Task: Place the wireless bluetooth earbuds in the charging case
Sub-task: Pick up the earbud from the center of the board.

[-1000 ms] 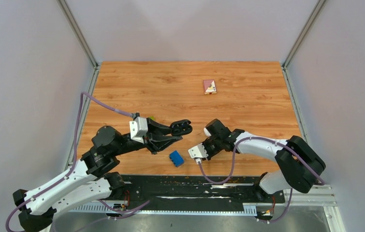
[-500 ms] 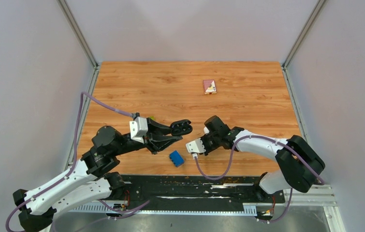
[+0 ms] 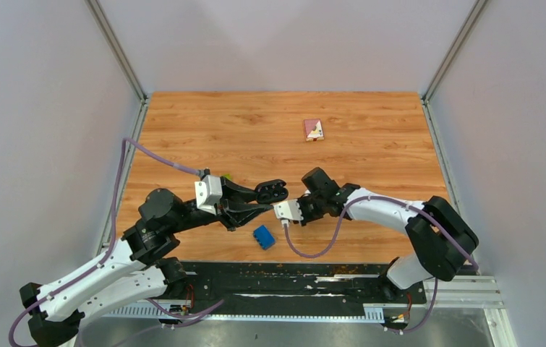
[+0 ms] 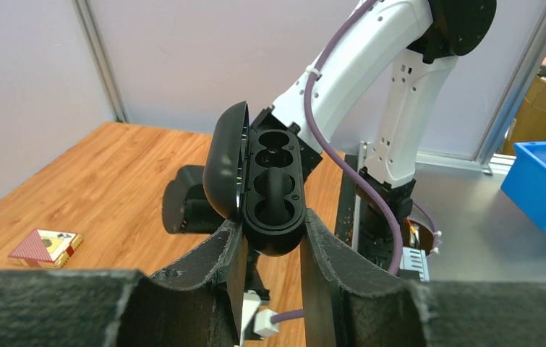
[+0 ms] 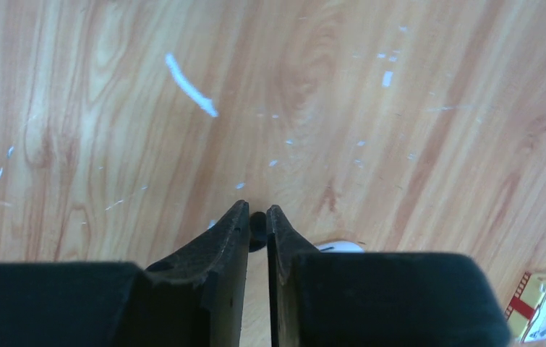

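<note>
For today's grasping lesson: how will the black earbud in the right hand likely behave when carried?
Probably very light: the black earbud is tiny beside the right hand. Its rounded body may slip or twist, since only the fingertips pinch it. Likely rolls if dropped.

We hold our left arm [image 3: 103,278] stretched forward and inward from its base, elbow bent, the wrist leading toward the charging case [image 4: 275,189]. Our left gripper [image 4: 273,230] is clamped on the lower part of that case, one finger [image 4: 212,267] pressed to each side, so the case stands up beyond our fingertips. Our right arm [image 3: 389,208] folds at the elbow well to the right of the case and reaches back inward, its wrist ending just to the right of the case. Our right gripper [image 5: 257,220] points downward, jaws drawn almost together on a small black earbud [image 5: 257,230] pinched at the very fingertips.
</note>
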Available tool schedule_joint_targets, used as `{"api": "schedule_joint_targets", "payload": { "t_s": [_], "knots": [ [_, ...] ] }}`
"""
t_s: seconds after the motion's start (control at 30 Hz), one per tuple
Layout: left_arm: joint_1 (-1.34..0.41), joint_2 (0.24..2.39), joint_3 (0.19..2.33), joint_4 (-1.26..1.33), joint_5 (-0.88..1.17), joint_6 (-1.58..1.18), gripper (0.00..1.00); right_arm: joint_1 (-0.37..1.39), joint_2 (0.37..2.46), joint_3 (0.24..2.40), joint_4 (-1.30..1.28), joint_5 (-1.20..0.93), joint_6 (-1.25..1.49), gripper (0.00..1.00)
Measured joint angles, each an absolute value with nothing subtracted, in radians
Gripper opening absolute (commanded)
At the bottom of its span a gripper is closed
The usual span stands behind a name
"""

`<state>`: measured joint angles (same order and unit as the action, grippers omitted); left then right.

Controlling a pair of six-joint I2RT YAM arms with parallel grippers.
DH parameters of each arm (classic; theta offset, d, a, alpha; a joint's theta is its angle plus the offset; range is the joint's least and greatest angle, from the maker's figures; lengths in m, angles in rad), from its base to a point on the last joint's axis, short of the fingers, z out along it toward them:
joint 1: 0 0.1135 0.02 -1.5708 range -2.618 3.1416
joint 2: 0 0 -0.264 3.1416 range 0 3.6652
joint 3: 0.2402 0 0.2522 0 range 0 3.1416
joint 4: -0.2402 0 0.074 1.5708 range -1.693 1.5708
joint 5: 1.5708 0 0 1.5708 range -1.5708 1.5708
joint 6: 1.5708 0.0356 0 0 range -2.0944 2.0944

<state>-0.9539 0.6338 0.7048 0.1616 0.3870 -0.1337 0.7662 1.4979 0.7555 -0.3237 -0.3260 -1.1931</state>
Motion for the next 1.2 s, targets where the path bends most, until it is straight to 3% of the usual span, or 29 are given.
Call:
{"api": "schedule_joint_targets", "payload": {
  "t_s": [0.33, 0.5, 0.77, 1.2],
  "knots": [
    [-0.954, 0.635, 0.698, 0.174, 0.387, -0.137, 0.0, 0.708, 1.503, 0.933, -0.431, -0.384, -0.949, 0.16],
    [-0.954, 0.635, 0.698, 0.179, 0.387, -0.14, 0.0, 0.652, 1.601, 1.018, -0.532, -0.467, -0.779, 0.15],
    [-0.954, 0.632, 0.698, 0.179, 0.387, -0.144, 0.0, 0.534, 1.624, 1.016, -0.566, -0.524, -0.58, 0.15],
    [-0.954, 0.645, 0.698, 0.184, 0.387, -0.149, 0.0, 0.514, 1.686, 0.99, -0.555, -0.547, -0.486, 0.16]
  ]
}}
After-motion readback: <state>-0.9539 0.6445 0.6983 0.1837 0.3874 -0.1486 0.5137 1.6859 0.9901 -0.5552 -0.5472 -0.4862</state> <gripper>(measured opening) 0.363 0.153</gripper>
